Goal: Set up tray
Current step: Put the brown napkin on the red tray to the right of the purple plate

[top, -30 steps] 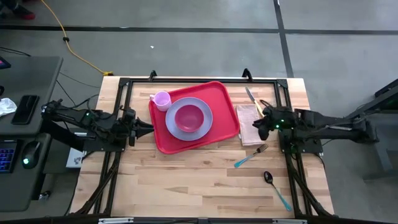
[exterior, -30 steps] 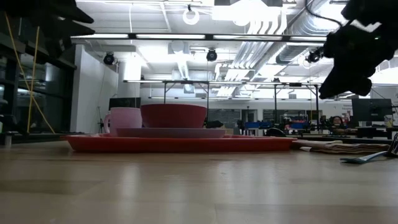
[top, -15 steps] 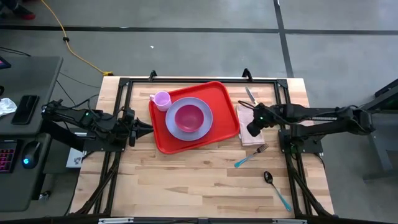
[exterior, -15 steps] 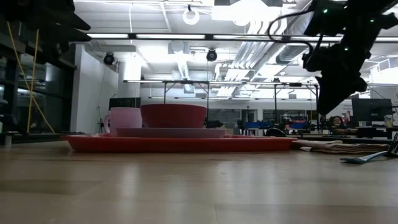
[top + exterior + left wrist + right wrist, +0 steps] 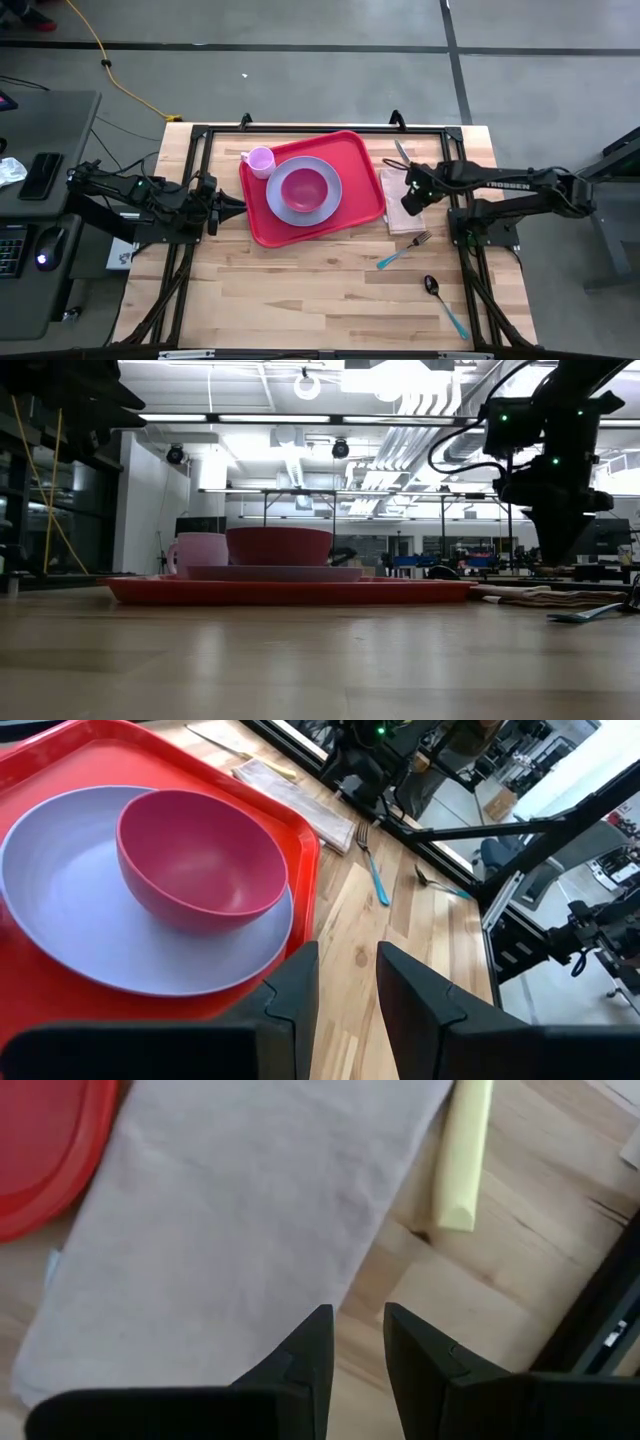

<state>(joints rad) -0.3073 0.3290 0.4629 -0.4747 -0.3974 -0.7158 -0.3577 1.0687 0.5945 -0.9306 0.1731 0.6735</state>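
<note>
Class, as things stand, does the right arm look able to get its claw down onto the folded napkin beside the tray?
Probably yes. The right claw hangs directly above the napkin, jaws slightly apart, with nothing between them; the knife lies alongside, not across it.

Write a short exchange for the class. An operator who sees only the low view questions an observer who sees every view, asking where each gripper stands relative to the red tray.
Operator: On the low view I see the right arm coming down at the far right. Is it over the tray?
Observer: No. From above, the right gripper hangs over the napkin, just off the right edge of the tray.
Operator: And the left arm? I only see a dark shape in my top corner.
Observer: The high view puts the left gripper beside the tray's left edge. It points at the tray with its fingers apart and nothing between them.
</note>
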